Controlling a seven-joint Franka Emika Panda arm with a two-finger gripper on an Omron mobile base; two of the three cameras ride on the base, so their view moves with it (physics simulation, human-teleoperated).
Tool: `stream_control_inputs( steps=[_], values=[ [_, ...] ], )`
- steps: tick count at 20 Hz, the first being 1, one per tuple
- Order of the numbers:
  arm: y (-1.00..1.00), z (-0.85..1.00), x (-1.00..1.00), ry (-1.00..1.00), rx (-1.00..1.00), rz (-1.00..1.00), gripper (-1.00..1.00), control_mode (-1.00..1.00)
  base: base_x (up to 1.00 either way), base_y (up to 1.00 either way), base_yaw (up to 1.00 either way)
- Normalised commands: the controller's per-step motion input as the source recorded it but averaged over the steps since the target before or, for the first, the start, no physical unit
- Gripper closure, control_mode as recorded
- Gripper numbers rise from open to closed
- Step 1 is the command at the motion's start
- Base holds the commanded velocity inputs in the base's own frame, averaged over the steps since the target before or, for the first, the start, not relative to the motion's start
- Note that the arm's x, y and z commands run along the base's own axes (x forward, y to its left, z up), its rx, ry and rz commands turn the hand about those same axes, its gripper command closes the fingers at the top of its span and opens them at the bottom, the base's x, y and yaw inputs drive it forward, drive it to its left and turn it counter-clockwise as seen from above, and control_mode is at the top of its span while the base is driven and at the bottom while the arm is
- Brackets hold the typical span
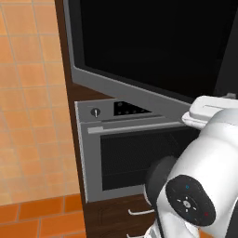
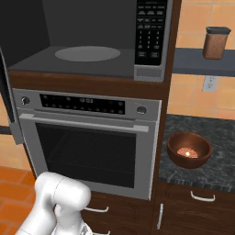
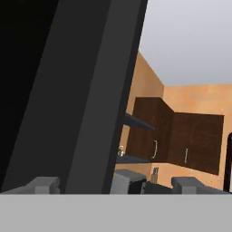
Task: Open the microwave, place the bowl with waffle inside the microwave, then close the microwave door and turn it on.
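Standing swung wide, the microwave door leaves the microwave cavity and its round plate exposed, which suits loading next. Bowl with waffle sits on the dark worktop right of the oven, well apart from the cavity, untouched. Hand view: tool beside the door's grey edge, tips spread wide, nothing between them, apparently clear of the door.

Orange tiled walls, dark wood cabinets, speckled counter.

Swung-out microwave door across oven front
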Motion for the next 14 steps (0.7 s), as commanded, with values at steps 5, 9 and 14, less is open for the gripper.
stream_control_inputs(
  steps=[5, 9, 14],
  values=[
    [0.00, 0.00, -0.54, -0.07, 0.04, -0.03, -1.00, -1.00, 0.00, 0.00, 0.00],
    [0.39, 0.00, -0.27, -0.02, 0.00, 0.11, -1.00, -1.00, 0.00, 0.00, 0.00],
    [0.48, 0.00, -0.06, 0.01, 0.00, 0.04, -1.00, -1.00, 0.00, 0.00, 0.00]
  ],
)
